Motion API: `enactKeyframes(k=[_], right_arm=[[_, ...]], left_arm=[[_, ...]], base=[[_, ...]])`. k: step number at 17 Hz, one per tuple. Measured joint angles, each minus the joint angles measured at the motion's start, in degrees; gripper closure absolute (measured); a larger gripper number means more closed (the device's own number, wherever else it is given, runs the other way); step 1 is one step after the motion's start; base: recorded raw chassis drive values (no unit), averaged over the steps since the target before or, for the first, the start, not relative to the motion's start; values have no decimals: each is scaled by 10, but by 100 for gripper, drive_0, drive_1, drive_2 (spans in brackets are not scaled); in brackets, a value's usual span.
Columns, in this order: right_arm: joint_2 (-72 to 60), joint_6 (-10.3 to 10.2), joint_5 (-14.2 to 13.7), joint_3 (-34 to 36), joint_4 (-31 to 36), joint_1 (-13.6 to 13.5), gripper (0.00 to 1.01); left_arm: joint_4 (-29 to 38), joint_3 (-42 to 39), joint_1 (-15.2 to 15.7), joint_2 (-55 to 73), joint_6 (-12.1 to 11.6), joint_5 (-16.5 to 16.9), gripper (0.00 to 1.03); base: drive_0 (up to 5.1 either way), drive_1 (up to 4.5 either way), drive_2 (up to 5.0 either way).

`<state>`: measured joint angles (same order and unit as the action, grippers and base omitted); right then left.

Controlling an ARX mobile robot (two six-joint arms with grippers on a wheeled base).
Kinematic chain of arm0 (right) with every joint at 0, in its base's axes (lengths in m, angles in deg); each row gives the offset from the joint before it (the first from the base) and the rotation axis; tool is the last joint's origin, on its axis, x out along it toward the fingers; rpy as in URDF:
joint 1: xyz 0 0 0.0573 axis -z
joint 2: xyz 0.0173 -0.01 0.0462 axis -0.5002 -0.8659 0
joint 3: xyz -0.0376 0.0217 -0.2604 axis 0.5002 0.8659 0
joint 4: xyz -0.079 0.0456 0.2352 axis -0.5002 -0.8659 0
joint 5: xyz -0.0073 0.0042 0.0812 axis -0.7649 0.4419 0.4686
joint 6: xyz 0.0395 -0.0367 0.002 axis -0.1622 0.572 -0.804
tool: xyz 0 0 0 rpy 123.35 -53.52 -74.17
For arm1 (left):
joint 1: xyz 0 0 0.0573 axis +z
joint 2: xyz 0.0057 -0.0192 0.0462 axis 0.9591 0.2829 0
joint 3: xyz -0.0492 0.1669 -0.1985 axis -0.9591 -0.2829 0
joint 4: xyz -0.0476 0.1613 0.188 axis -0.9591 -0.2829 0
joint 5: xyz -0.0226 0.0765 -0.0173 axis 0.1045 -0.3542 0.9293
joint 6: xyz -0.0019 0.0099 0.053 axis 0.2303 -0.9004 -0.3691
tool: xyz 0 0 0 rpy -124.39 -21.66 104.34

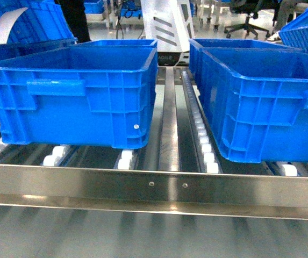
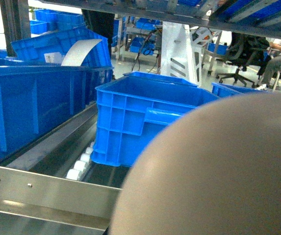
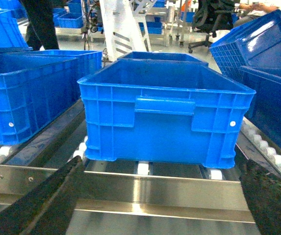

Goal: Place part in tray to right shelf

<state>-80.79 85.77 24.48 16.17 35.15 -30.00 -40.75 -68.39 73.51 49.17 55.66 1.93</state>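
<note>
The part [image 2: 214, 171] fills the lower right of the left wrist view as a smooth cream-beige curved surface very close to the camera. It hides my left gripper's jaws. The part is in view. The right shelf shows as a steel front rail [image 1: 154, 188] with white rollers [image 1: 202, 140] behind it. In the right wrist view my right gripper [image 3: 162, 205] hangs just in front of that rail [image 3: 160, 188]. It is open and nothing is between its dark fingers [image 3: 47, 205]. Neither gripper shows in the head view.
Two large blue crates [image 1: 78, 97] [image 1: 266, 102] stand on the rollers with a narrow steel lane [image 1: 170, 123] between them. The right wrist faces one crate [image 3: 165, 117] head-on. More crates [image 2: 32, 107] and a tilted one [image 3: 258, 44] sit at the sides.
</note>
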Motion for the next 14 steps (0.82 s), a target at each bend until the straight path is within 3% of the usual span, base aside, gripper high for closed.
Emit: enactKeyframes(k=[1,14], right_arm=[[0,0,0,0,0,0,1],[0,0,0,0,0,0,3]], left_arm=[[0,0,0,0,0,0,91],[0,0,0,0,0,0,91]], base=[[0,0,0],[0,0,0]])
